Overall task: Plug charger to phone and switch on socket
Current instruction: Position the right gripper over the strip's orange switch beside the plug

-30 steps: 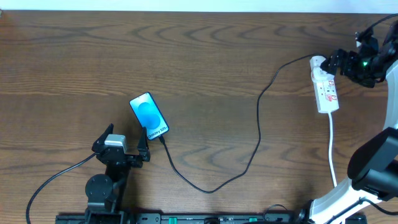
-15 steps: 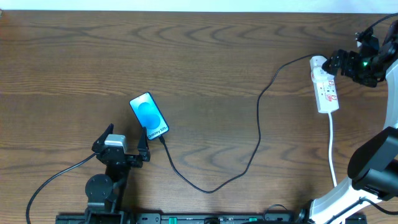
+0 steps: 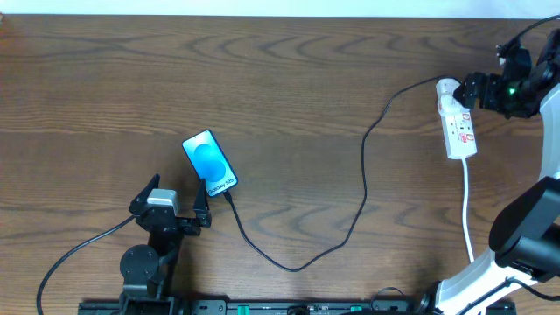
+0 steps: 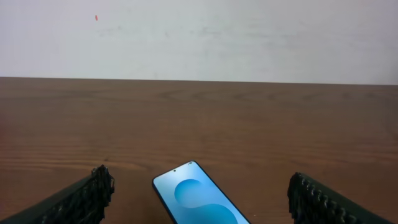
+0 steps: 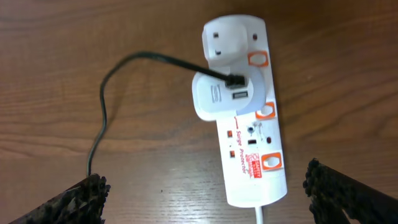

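The phone [image 3: 210,163] lies on the table with its light-blue screen up; it also shows in the left wrist view [image 4: 199,202]. The thin black charger cable [image 3: 350,219] runs from the phone's near end in a loop to a white adapter [image 5: 219,94] plugged into the white socket strip [image 3: 458,121], which also shows in the right wrist view [image 5: 252,140] with orange-red switches. My left gripper [image 3: 175,198] is open just near of the phone. My right gripper [image 3: 472,87] is open beside the strip's far end, above it.
The strip's white cord [image 3: 468,210] runs toward the table's near edge at the right. The right arm's base [image 3: 516,236] stands at the near right. A black arm cable [image 3: 79,249] lies at the near left. A pale wall [image 4: 199,37] lies beyond the table.
My right gripper has shifted very slightly near the strip's far end. The left arm, phone and cable have not moved.
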`<control>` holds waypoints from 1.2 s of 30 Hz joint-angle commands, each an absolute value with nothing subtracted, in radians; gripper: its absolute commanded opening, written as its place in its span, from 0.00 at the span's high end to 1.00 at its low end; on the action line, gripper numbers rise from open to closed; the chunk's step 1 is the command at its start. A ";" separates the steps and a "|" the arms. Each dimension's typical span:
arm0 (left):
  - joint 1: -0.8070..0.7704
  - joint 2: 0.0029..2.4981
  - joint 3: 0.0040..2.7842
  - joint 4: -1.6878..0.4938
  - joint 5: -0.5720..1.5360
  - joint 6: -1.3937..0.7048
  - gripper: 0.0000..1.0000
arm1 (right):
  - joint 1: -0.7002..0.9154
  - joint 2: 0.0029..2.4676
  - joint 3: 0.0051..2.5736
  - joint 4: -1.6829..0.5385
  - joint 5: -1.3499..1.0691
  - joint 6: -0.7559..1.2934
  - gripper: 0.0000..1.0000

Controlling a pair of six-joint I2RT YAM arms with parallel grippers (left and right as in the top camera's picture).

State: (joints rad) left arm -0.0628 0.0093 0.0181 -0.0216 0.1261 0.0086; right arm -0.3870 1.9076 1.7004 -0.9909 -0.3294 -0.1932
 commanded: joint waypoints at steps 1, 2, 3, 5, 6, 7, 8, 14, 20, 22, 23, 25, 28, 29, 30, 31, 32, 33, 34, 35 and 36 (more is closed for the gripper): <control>-0.064 0.003 0.004 -0.060 0.149 0.026 0.09 | -0.392 1.904 1.678 -0.982 -0.324 -0.226 0.01; -0.064 0.003 0.004 -0.060 0.149 0.026 0.08 | -0.392 1.904 1.677 -0.980 -0.324 -0.226 0.01; -0.064 0.003 0.004 -0.060 0.149 0.026 0.09 | -0.392 1.904 1.674 -0.977 -0.324 -0.230 0.01; -0.064 0.003 0.004 -0.060 0.149 0.026 0.09 | -0.392 1.904 1.673 -0.975 -0.324 -0.242 0.01; -0.064 0.003 0.004 -0.059 0.149 0.026 0.09 | -0.392 1.905 1.673 -0.975 -0.323 -0.243 0.01; -0.064 0.003 0.004 -0.060 0.149 0.026 0.09 | -0.392 1.905 1.673 -0.974 -0.324 -0.249 0.01; -0.064 0.003 0.004 -0.060 0.149 0.026 0.09 | -0.392 1.906 1.673 -0.972 -0.323 -0.249 0.01; -0.064 0.003 0.004 -0.060 0.149 0.026 0.08 | -0.392 1.938 1.673 -0.960 -0.324 -0.252 0.01; -0.064 0.003 0.004 -0.060 0.149 0.026 0.08 | -0.392 2.011 1.673 -0.960 -0.347 -0.252 0.01; -0.064 0.003 0.004 -0.060 0.149 0.026 0.09 | -0.392 2.031 1.673 -0.958 -0.362 -0.252 0.01; -0.064 0.003 0.004 -0.060 0.149 0.026 0.09 | -0.392 2.037 1.673 -0.957 -0.372 -0.252 0.01; -0.064 0.003 0.004 -0.060 0.149 0.026 0.09 | -0.392 2.046 1.673 -0.952 -0.374 -0.252 0.01; -0.064 0.003 0.004 -0.060 0.149 0.026 0.09 | -0.392 2.049 1.673 -0.945 -0.376 -0.266 0.01; -0.064 0.003 0.004 -0.059 0.149 0.026 0.08 | -0.392 2.049 1.673 -0.942 -0.376 -0.272 0.01; -0.064 0.003 0.004 -0.060 0.149 0.026 0.09 | -0.392 2.049 1.673 -0.938 -0.376 -0.279 0.01; -0.064 0.003 0.004 -0.060 0.149 0.026 0.09 | -0.392 2.049 1.672 -0.934 -0.376 -0.287 0.01; -0.064 0.003 0.004 -0.060 0.149 0.026 0.09 | -0.391 2.050 1.670 -0.928 -0.376 -0.297 0.01; -0.064 0.003 0.004 -0.059 0.149 0.026 0.08 | -0.391 2.050 1.664 -0.915 -0.376 -0.298 0.01; -0.064 0.003 0.004 -0.060 0.149 0.026 0.09 | -0.391 2.050 1.654 -0.898 -0.376 -0.297 0.01; -0.064 0.003 0.004 -0.060 0.149 0.026 0.09 | -0.391 2.050 1.644 -0.884 -0.376 -0.297 0.01; -0.064 0.003 0.004 -0.060 0.149 0.026 0.08 | -0.391 2.050 1.628 -0.863 -0.377 -0.296 0.01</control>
